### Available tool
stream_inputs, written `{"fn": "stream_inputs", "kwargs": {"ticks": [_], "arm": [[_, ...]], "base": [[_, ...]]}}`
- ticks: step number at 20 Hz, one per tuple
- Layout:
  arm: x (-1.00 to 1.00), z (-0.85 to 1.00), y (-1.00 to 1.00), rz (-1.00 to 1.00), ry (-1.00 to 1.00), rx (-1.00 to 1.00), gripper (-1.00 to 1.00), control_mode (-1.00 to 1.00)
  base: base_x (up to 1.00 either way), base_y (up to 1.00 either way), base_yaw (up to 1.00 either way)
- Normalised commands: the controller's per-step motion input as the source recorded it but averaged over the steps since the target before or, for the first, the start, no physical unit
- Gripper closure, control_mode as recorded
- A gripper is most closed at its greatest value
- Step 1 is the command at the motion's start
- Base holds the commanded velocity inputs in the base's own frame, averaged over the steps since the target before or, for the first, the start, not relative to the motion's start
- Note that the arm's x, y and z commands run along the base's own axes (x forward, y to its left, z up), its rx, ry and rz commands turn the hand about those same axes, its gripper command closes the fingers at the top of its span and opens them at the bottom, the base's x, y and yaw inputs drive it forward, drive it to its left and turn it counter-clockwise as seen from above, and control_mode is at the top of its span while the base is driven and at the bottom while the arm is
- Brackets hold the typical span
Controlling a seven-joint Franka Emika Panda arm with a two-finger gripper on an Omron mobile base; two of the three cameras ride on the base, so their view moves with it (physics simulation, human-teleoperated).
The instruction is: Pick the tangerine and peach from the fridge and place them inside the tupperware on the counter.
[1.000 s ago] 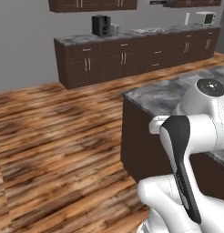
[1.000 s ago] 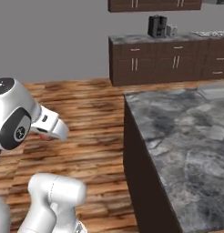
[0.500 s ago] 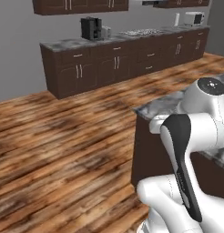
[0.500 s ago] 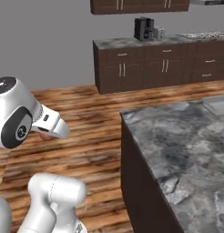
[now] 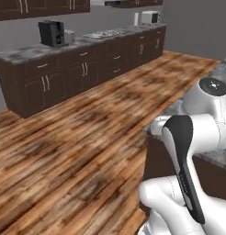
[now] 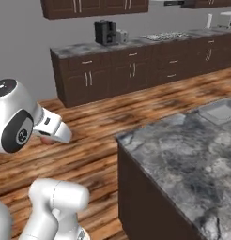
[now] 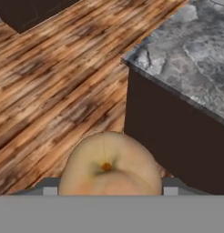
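Peach-coloured fruit in the gripper, near the counter (image 6: 183,154).
The peach (image 7: 109,166) sits clamped in the gripper (image 7: 107,191), probably across its middle; fingertips show on either side. Soft, roundish and easily bruised, it wants a light squeeze. The tupperware (image 6: 219,111) looks empty at the counter's far edge.

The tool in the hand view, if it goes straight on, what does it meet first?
Probably the wooden floor beside the counter; depth is unclear. The tool carries the peach in front.
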Motion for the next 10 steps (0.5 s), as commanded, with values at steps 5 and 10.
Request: {"fn": "stream_inputs", "kwargs": {"ticks": [5,10], "arm": [[0.0,0.0,0.0,0.0,0.0,0.0,1.0,1.0],[0.0,0.0,0.0,0.0,0.0,0.0,1.0,1.0]], "base": [[0.63,1.0,-0.53],[0.5,1.0,-0.49]]}}
